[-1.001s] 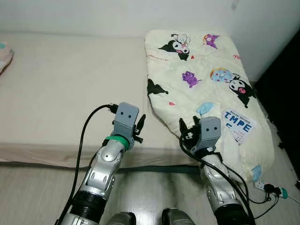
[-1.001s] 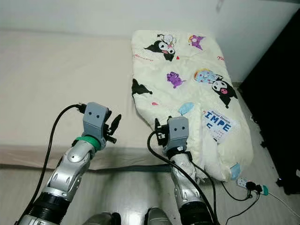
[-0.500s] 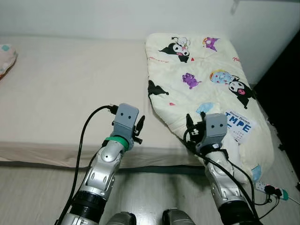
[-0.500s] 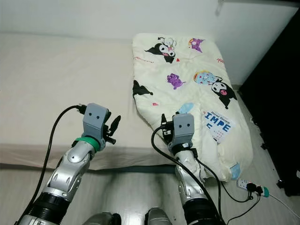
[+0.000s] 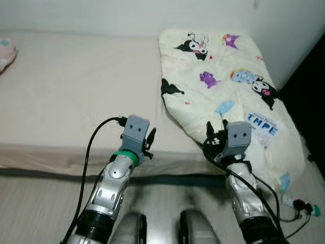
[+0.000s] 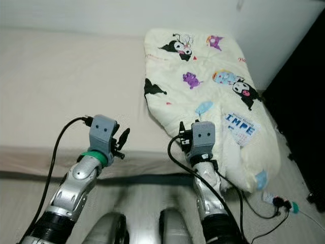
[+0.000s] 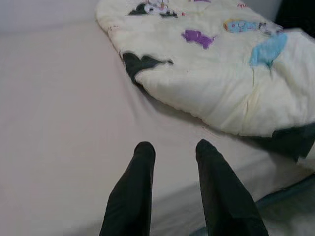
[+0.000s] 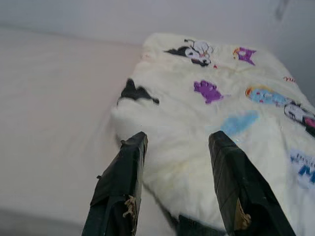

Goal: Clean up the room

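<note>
Left gripper (image 7: 172, 150): positioned over the near edge of the bed (image 5: 66, 86), fingers parted with a narrow gap, holding nothing. Right gripper (image 8: 177, 142): positioned at the near edge of the quilt (image 5: 223, 76), fingers spread wide, holding nothing. The quilt, cream with cartoon prints, lies folded along the right side of the bed, extending from the near edge to the far wall, with its right portion draped over the bed's side. A cable (image 6: 277, 201) lies on the floor at near right.
</note>
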{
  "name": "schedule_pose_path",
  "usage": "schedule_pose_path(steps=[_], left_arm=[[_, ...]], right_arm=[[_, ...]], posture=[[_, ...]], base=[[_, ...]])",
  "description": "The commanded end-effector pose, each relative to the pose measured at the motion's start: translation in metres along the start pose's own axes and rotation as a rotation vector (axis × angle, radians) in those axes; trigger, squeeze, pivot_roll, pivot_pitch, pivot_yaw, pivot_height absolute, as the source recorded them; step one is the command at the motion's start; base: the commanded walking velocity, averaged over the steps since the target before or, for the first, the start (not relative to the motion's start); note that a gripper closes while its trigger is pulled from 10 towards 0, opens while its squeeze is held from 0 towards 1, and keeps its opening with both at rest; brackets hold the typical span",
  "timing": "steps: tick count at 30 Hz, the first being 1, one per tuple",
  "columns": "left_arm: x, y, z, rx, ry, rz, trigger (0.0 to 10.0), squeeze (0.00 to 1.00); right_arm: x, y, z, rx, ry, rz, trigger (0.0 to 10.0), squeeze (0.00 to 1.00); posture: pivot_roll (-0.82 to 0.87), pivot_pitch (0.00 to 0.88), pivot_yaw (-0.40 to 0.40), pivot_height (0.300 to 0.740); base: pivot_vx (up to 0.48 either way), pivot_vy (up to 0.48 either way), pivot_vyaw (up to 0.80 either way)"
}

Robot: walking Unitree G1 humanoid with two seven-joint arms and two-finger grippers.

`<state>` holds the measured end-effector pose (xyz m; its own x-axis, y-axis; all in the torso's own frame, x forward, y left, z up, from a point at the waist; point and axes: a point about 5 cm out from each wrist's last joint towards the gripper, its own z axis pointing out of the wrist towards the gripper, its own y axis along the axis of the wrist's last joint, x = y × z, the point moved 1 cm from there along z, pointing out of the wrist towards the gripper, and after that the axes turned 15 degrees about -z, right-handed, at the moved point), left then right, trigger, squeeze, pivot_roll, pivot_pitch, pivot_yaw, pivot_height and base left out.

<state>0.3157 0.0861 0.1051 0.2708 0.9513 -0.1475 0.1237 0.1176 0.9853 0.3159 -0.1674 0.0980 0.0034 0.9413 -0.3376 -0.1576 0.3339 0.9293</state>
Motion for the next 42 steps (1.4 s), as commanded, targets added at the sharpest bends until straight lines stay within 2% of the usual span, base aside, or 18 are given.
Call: schedule_pose_path(steps=[1,10,14,19,20,26,31,33,34,35,36,37,40,42], left_arm=[[0.001,-0.007,-0.002,0.027,0.004,0.007,10.0,0.00],[0.002,-0.007,-0.001,0.028,0.003,0.010,10.0,0.00],[0.003,-0.007,-0.002,0.033,0.004,0.013,10.0,0.00],[0.003,-0.009,-0.003,0.038,0.006,0.017,10.0,0.00],[0.004,-0.009,-0.004,0.039,0.009,0.018,10.0,0.00],[0.006,-0.010,-0.004,0.042,0.020,0.019,10.0,0.00],[0.005,-0.010,-0.005,0.044,0.019,0.020,10.0,0.00],[0.005,-0.009,-0.004,0.043,0.018,0.023,10.0,0.00],[0.005,-0.009,-0.004,0.043,0.018,0.024,10.0,0.00],[0.005,-0.009,-0.004,0.043,0.018,0.024,10.0,0.00],[0.006,-0.008,-0.004,0.042,0.019,0.024,10.0,0.00],[0.006,-0.008,-0.005,0.042,0.020,0.025,10.0,0.00],[0.007,-0.008,-0.005,0.043,0.025,0.025,10.0,0.00],[0.008,-0.007,-0.005,0.043,0.027,0.025,10.0,0.00]], right_arm=[[-0.002,-0.005,-0.002,0.018,-0.014,-0.002,10.0,0.00],[-0.019,-0.007,0.002,0.032,-0.078,-0.036,10.0,0.00],[-0.036,-0.005,0.007,0.025,-0.120,-0.046,10.0,0.00],[-0.049,0.000,0.014,0.001,-0.139,-0.056,10.0,0.00],[-0.056,0.006,0.017,-0.028,-0.150,-0.060,10.0,1.00],[-0.077,0.023,0.021,-0.110,-0.202,-0.101,10.0,1.00],[-0.089,0.018,0.020,-0.079,-0.233,-0.079,10.0,1.00],[-0.094,0.002,0.021,-0.006,-0.218,0.007,10.0,1.00],[-0.092,-0.006,0.022,0.036,-0.176,0.079,10.0,1.00],[-0.092,-0.006,0.022,0.036,-0.176,0.079,10.0,1.00],[-0.091,-0.011,0.023,0.056,-0.154,0.125,10.0,0.39],[-0.091,-0.013,0.025,0.074,-0.119,0.168,10.0,0.00],[-0.090,-0.015,0.032,0.096,-0.050,0.236,10.0,0.00],[-0.091,-0.014,0.033,0.094,-0.034,0.235,10.0,0.00]], posture=[[-0.04,0.036,0.045,0.590],[-0.04,0.034,0.049,0.555],[-0.04,0.043,0.052,0.545],[-0.03,0.049,0.050,0.545],[-0.03,0.052,0.047,0.545],[-0.03,0.059,0.046,0.545],[-0.03,0.065,0.048,0.545],[-0.02,0.072,0.052,0.545],[-0.02,0.074,0.054,0.545],[-0.02,0.074,0.054,0.545],[-0.02,0.074,0.054,0.545],[-0.01,0.077,0.054,0.545],[-0.01,0.078,0.052,0.545],[-0.01,0.077,0.052,0.545]], base=[[0.000,0.000,0.00],[0.000,0.000,0.00],[0.000,0.000,0.00],[0.000,0.000,0.00],[0.000,0.000,0.00],[0.000,0.000,0.00],[0.000,0.000,0.00],[0.000,0.000,0.00],[0.000,0.000,0.00],[0.000,0.000,0.00],[0.000,0.000,0.00],[0.000,0.000,0.00],[0.000,0.000,0.00],[0.000,0.000,0.00]])
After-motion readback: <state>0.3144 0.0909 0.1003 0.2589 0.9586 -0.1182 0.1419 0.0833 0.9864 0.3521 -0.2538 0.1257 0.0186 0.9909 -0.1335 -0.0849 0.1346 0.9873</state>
